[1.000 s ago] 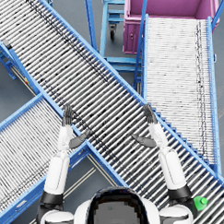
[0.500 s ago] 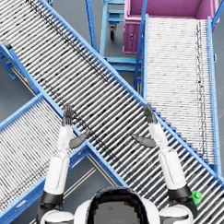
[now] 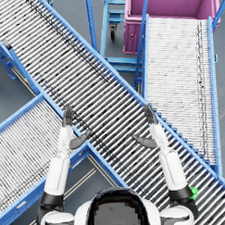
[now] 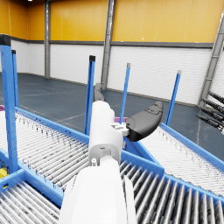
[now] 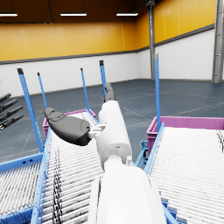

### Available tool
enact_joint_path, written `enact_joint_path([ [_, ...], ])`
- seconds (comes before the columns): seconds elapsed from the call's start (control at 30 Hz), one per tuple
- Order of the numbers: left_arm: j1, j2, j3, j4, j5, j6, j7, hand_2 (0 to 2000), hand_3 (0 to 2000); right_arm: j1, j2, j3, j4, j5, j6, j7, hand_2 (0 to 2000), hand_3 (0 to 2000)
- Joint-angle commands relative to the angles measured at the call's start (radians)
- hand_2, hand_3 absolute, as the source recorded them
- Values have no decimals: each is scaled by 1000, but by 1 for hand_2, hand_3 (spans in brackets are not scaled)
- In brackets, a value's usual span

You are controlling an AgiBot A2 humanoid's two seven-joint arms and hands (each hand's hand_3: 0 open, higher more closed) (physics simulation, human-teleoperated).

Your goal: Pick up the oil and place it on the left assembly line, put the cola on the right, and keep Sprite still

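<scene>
Both hands up and empty over the belt, nothing to grab yet.

My left hand point(image 3: 69, 130) and right hand point(image 3: 150, 129) hover over the diagonal conveyor point(image 3: 99, 82), fingers spread, holding nothing. I see no oil or cola anywhere. There's only a small green item point(image 3: 194, 192) by my right elbow at the belt's edge; it may be the Sprite, but I can't tell. I'd keep that elbow off it and hold both palms apart. Oil goes to the left line point(image 3: 18, 146), cola to the right line point(image 3: 177, 70).
</scene>
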Motion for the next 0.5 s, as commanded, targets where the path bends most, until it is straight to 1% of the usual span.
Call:
enact_joint_path([
  [0.03,0,0,0,0,0,0,0,0,0,0,0,0,0,0,0,0,0,0],
  [0.5,0,0,0,0,0,0,0,0,0,0,0,0,0,0,0,0,0,0],
])
